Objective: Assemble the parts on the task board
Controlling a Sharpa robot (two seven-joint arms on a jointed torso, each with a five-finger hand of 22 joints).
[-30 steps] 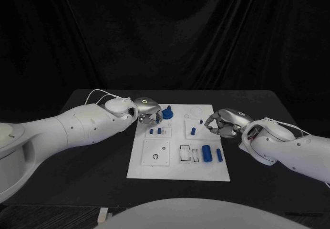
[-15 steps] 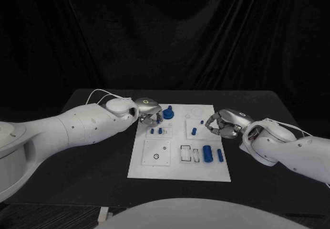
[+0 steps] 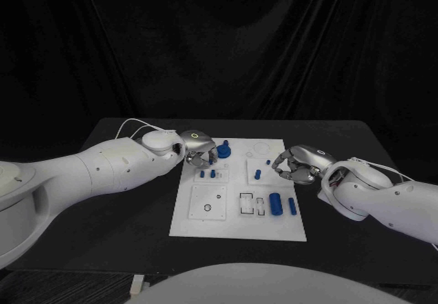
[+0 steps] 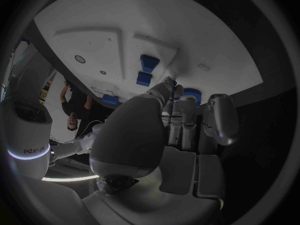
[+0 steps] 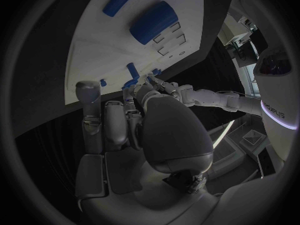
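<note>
Fingers of the left robot hand (image 3: 198, 151) are being curled in over the far left corner of the task board (image 3: 237, 225), just beside a round blue part (image 3: 223, 151); whether anything is being pinched cannot be told, since the fingertips are being hidden by the hand's own palm in the left wrist view. The right robot hand (image 3: 294, 166) is being kept at the board's right edge with its fingers bent inward, and a grip there cannot be told either. On the board, small blue pegs (image 3: 208, 173) are standing upright near the left hand, while a thick blue cylinder (image 3: 276, 206) and a thinner blue rod (image 3: 291, 204) are lying loose toward its near right side. Assembly is being judged as partly done. Empty recesses (image 3: 248, 202) are being left unfilled on the black worktop's (image 3: 119, 215) board.
</note>
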